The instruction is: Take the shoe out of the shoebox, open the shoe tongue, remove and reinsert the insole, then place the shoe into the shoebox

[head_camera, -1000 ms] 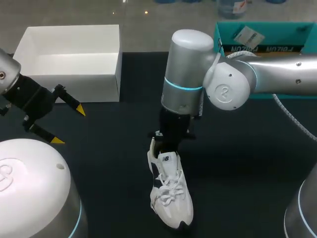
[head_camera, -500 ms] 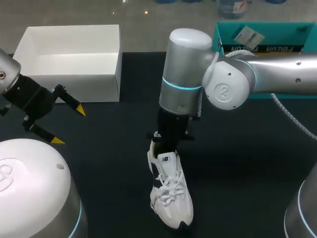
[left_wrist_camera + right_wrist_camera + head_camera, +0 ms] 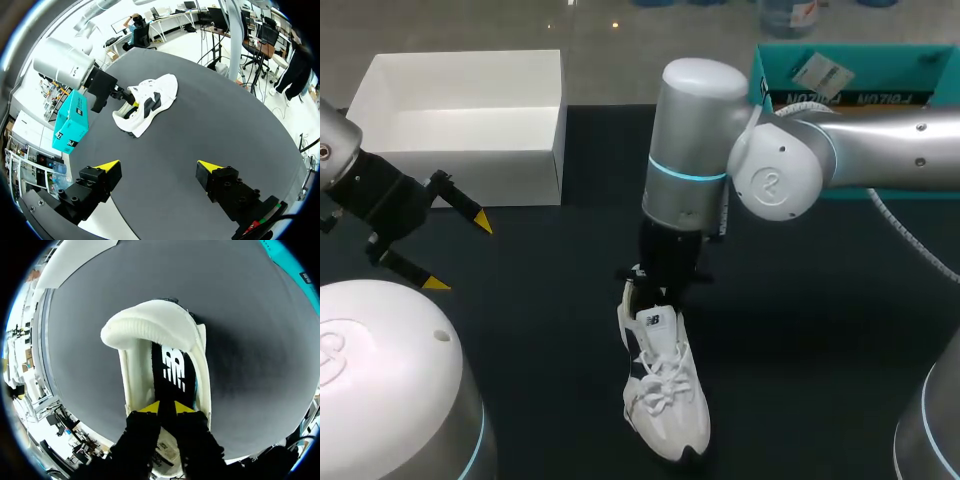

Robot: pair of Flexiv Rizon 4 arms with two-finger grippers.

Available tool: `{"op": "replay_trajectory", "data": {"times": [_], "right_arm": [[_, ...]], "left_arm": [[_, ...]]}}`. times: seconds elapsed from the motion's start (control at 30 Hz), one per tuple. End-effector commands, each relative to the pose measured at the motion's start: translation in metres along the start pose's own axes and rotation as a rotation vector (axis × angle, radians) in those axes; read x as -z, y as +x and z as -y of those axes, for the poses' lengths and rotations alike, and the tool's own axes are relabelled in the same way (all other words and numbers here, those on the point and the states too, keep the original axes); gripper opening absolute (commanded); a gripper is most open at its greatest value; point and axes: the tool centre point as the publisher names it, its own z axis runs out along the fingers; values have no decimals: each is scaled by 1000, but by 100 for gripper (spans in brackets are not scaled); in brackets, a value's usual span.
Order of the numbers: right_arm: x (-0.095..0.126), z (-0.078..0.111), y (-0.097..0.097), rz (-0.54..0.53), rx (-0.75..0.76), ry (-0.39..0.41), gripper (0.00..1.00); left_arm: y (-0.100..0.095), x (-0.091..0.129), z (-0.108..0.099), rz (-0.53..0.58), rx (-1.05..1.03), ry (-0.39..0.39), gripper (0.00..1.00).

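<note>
White shoe (image 3: 663, 385) lengthwise, toe toward robot; right gripper (image 3: 166, 407) pinching tongue (image 3: 173, 371); left gripper (image 3: 159, 165) wide, empty

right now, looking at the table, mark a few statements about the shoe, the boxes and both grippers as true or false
1. The shoe is inside the white shoebox. False: it lies on the dark table, and the shoebox is empty.
2. The left gripper is open and holds nothing. True.
3. The right gripper is at the shoe's toe. False: it is at the heel-end opening, its fingers pinched on the tongue.
4. A teal box sits at the table's far right, across from the shoebox at the far left. True.
</note>
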Motion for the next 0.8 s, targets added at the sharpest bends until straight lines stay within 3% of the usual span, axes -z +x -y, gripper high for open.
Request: {"op": "replay_trajectory", "data": {"times": [0.03, 0.23, 0.5, 0.8], "right_arm": [[-8, -6, 2, -3, 2, 14, 38], [-12, -7, 3, -9, 0, 25, 47], [-9, -7, 4, -6, 2, 21, 51], [5, -9, 4, 10, 8, -8, 76]], "left_arm": [[0, 0, 1, -2, 0, -3, 100], [0, 0, 1, -2, 0, -3, 100], [0, 0, 1, -2, 0, -3, 100], [0, 0, 1, -2, 0, -3, 100]]}}
